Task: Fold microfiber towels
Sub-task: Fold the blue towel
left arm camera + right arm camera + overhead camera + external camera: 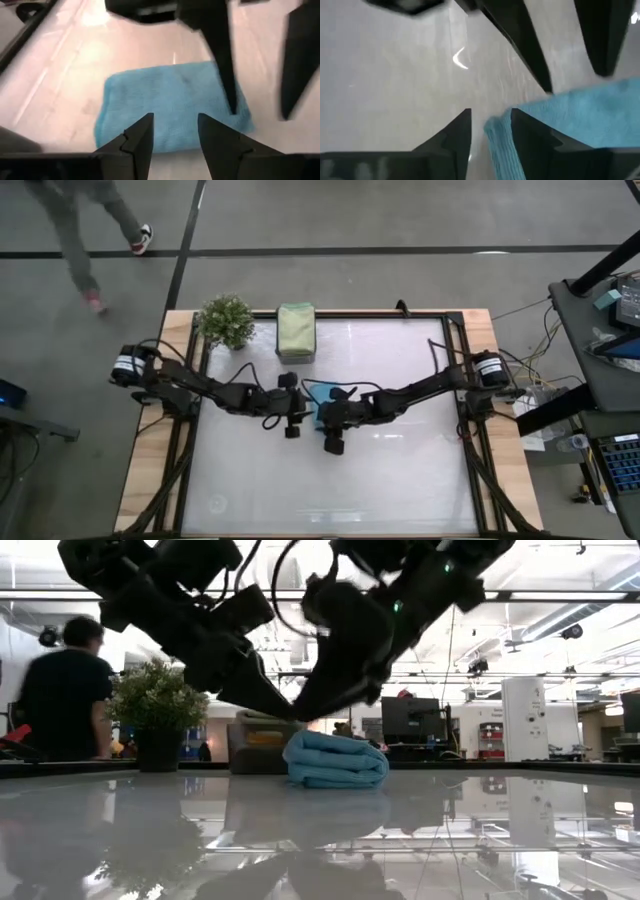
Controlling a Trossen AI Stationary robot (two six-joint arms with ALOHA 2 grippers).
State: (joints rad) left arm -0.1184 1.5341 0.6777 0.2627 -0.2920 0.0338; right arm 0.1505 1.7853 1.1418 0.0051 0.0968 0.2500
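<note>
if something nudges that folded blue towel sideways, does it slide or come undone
The blue towel looks soft and rounded, so it is probably floppy and light. The table is glossy, so it would likely slide. Its folds are loose, so a push may open them.

Overhead, table-level and wrist views share the blue towel (318, 393).

One blue towel (318, 392), one plant (226, 320)

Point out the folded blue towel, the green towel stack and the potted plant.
blue towel (335, 760): low view, middle of the folded bundle.
green towel stack (296, 331): high view, top face of the stack.
potted plant (226, 319): high view, centre of the foliage.
</note>
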